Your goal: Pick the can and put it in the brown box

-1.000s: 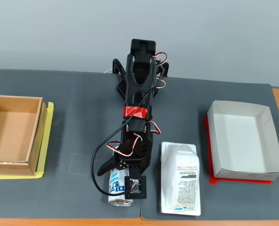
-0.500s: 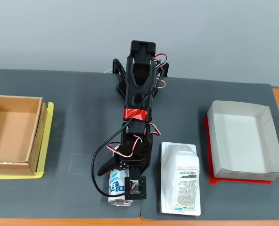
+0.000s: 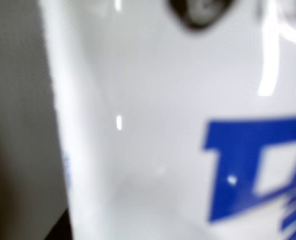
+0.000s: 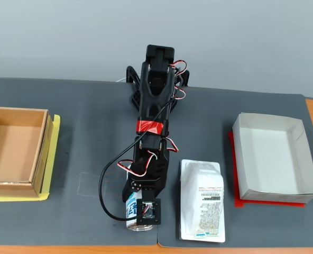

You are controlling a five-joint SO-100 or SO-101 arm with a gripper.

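At the left edge of the desk [image 4: 82, 132] the brown box [image 4: 16, 151] is sitting open and empty, on a yellow sheet. Moving right, the arm [image 4: 155, 100] is reaching from the back of the desk toward the front edge, and the pincer [image 4: 138, 206] is coming down over the can [image 4: 131, 209], which is lying on its side close to the front edge, a little left of the middle. Only a sliver of the can is showing past the pincer and its camera housing. Just beside it on the right a flat white package [image 4: 201, 201] is lying, and at the right edge a white tray box [image 4: 273, 159] is resting on a red underlay.

The pincer is looking drawn in around the can, but whether it is actually gripping cannot be told from either view.

Judging by this, the step in hand is the grasp. It is best done by squeezing the can mid-body, square on, then lifting straight up before swinging left, so the can is neither tipping nor brushing the package.

The fixed view is giving the whole layout and the route to the box. The wrist view is showing only the can [image 3: 153, 150] filling the frame, white wall and blue lettering, blurred, which suggests the camera is sitting very close to it.
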